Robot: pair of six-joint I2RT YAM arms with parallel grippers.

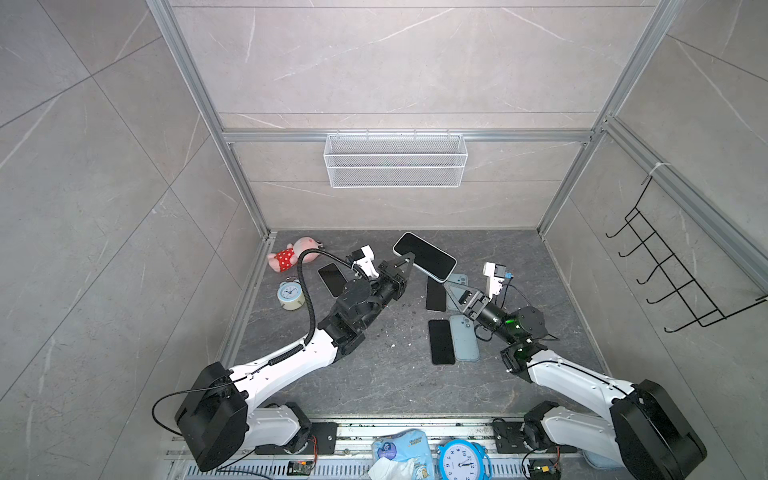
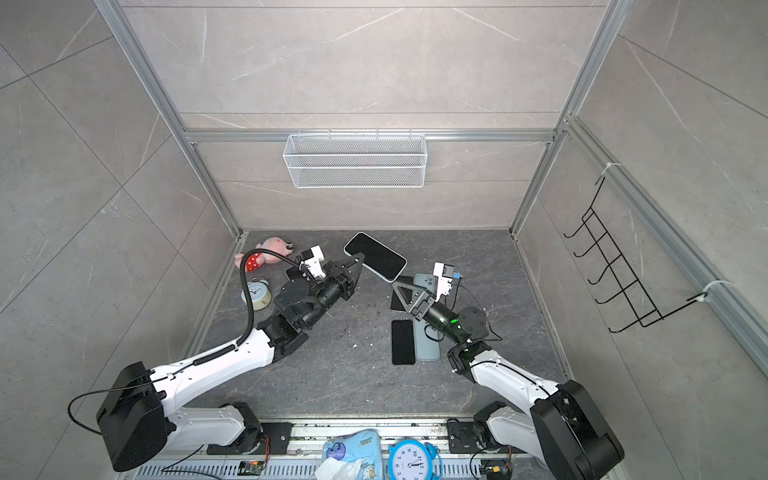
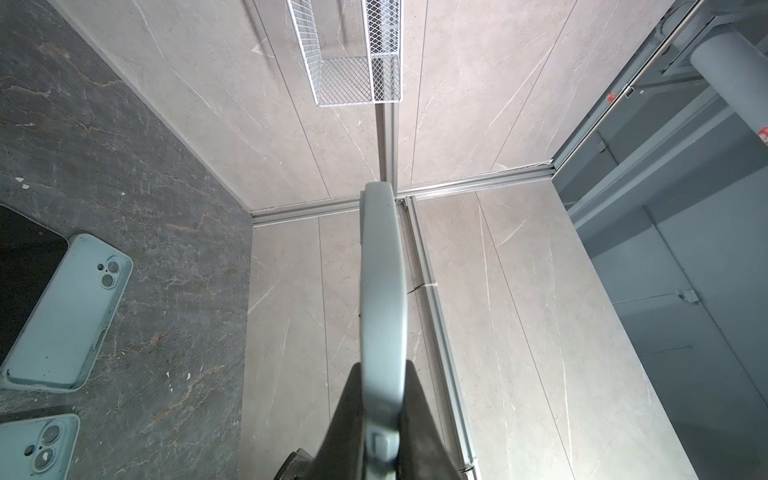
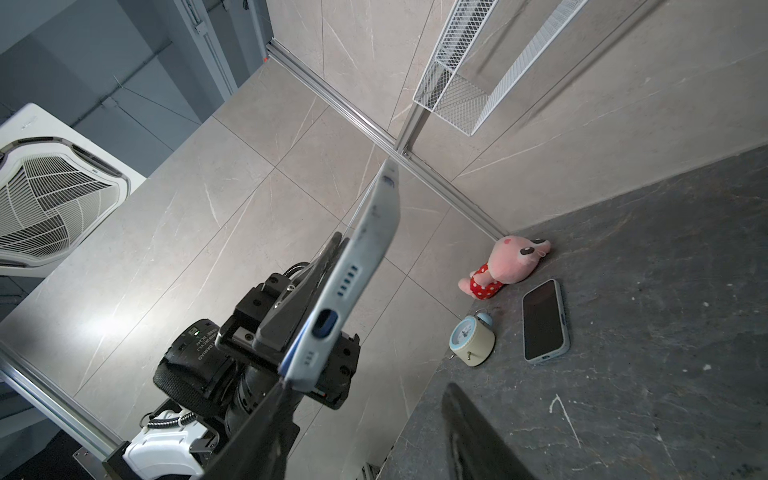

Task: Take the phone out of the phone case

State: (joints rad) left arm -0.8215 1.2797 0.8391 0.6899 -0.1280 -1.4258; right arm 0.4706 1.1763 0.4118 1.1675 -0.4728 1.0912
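Left arm (image 1: 291, 357) outstretched, cased phone (image 1: 424, 256) in jaws

1. You have the phone (image 1: 424, 257) screen-up, its glass black and dark. It sits inside its case, raised in the air, and lies at a slant in both top views.
2. Your phone case (image 3: 382, 291) is pale grey-blue and shows as a thin rim around the screen. In the right wrist view its short end (image 4: 361, 249) faces you, with speaker holes and a charging-port cutout showing dark blue.
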